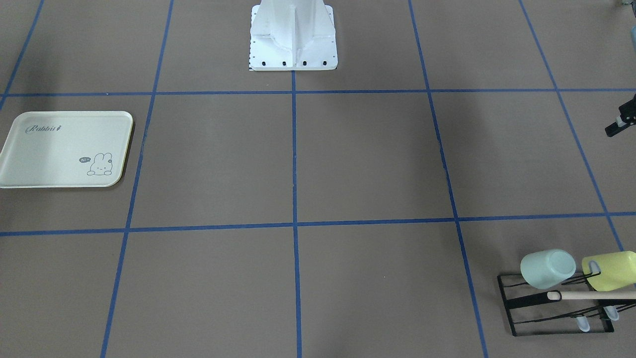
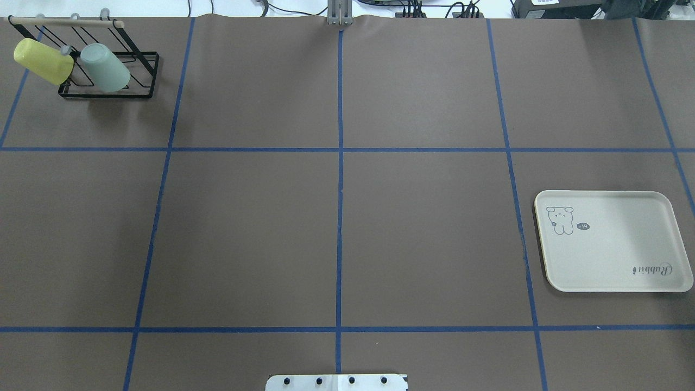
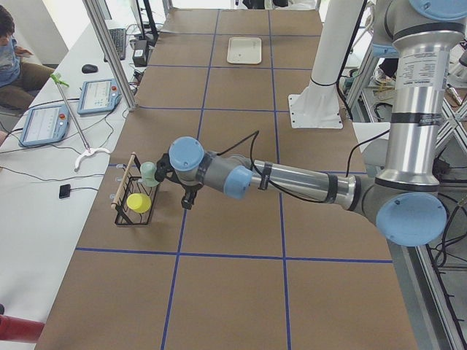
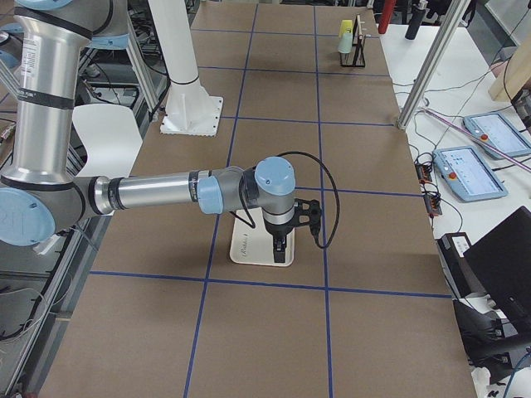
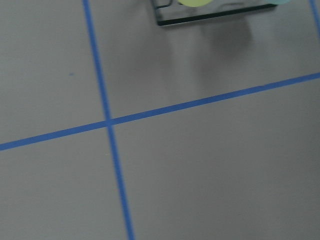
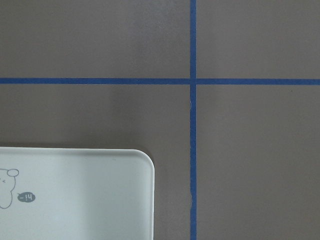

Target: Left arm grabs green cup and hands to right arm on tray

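Observation:
The pale mint-green cup (image 1: 546,268) hangs tilted on the black wire rack (image 1: 526,298), next to a yellow-green cup (image 1: 612,271). It also shows in the overhead view (image 2: 106,68). My left gripper (image 3: 187,203) hovers high above the table, short of the rack and apart from the cup (image 3: 149,173). Only part of it shows at the front view's right edge (image 1: 616,127), but it is open. The cream tray (image 2: 613,241) lies flat and bare. My right gripper (image 4: 280,243) hangs over the tray (image 4: 249,249); it is open.
The rack has a wooden rod (image 1: 591,295) along its top. The white robot base (image 1: 293,37) stands mid-table. Blue tape lines grid the brown table. The left wrist view shows the rack's edge (image 5: 215,16); the right wrist view shows the tray's corner (image 6: 90,195).

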{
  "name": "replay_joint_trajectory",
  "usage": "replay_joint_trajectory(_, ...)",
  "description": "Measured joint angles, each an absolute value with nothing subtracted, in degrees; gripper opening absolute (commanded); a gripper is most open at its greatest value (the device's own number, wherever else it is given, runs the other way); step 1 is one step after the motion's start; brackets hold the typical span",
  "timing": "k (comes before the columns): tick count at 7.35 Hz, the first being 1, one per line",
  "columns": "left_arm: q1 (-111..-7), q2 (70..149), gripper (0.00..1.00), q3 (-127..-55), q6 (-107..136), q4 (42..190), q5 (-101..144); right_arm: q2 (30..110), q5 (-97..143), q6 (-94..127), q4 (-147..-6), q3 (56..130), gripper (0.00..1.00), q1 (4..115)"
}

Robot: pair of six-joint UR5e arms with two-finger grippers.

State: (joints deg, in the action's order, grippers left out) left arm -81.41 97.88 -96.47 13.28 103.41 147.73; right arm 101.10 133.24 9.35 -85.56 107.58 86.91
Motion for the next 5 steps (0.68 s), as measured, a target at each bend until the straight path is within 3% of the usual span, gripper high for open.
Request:
replay_joint_trajectory(2, -75.77, 108.49, 0.99, -92.08, 17.49, 102.38, 136.17, 101.08, 133.79, 9.16, -80.9, 104.43, 1.0, 86.85)
replay_joint_trajectory(5, -71.54, 121.66, 0.99, -78.04, 18.11, 100.54, 126.46, 101.14, 134.74, 8.97, -78.41, 102.99, 1.0, 86.81)
